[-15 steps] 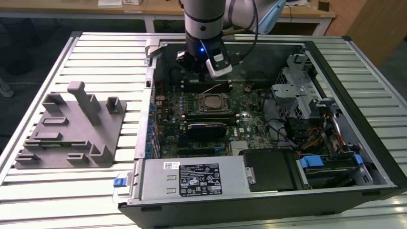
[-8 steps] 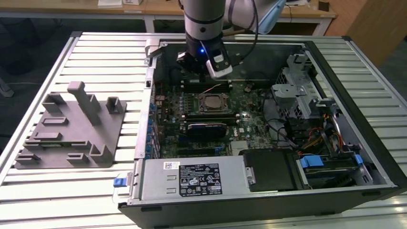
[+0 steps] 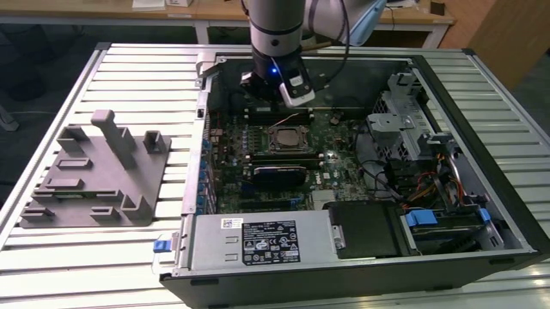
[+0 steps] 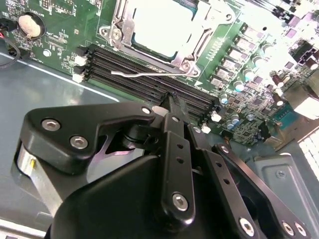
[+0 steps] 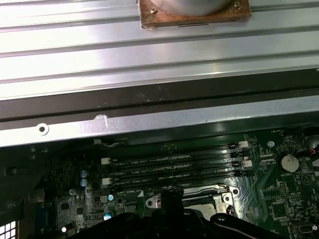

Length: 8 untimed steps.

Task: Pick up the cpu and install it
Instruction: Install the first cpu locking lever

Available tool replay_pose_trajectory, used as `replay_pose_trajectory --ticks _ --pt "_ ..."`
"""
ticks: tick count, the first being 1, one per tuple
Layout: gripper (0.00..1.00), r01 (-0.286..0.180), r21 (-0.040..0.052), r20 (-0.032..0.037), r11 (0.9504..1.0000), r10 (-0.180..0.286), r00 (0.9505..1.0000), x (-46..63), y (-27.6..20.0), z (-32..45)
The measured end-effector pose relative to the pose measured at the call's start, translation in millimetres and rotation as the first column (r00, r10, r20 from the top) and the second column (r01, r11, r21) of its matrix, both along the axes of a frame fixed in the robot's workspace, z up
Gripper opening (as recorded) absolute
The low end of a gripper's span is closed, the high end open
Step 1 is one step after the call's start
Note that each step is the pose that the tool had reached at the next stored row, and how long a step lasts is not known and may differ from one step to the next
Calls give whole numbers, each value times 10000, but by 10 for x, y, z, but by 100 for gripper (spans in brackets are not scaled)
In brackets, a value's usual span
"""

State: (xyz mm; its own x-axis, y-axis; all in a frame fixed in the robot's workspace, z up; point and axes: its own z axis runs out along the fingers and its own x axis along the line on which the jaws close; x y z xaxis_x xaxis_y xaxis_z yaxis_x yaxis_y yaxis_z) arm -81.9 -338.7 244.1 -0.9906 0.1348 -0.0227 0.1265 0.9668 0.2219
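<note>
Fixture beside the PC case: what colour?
Plain grey; the fixture shows best in the exterior view.

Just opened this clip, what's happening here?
A robot arm has its gripper down inside an open PC case, just over the memory slots beside the socket. The cpu sits in that socket on the motherboard, and the gripper is not touching it. A grey fixture lies on the table at the exterior view's left.
</note>
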Motion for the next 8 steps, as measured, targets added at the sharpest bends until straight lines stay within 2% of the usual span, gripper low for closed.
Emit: replay_pose_trajectory --ticks 8 --pt "11 14 -3 89 10000 -14 10000 14 0 -27"
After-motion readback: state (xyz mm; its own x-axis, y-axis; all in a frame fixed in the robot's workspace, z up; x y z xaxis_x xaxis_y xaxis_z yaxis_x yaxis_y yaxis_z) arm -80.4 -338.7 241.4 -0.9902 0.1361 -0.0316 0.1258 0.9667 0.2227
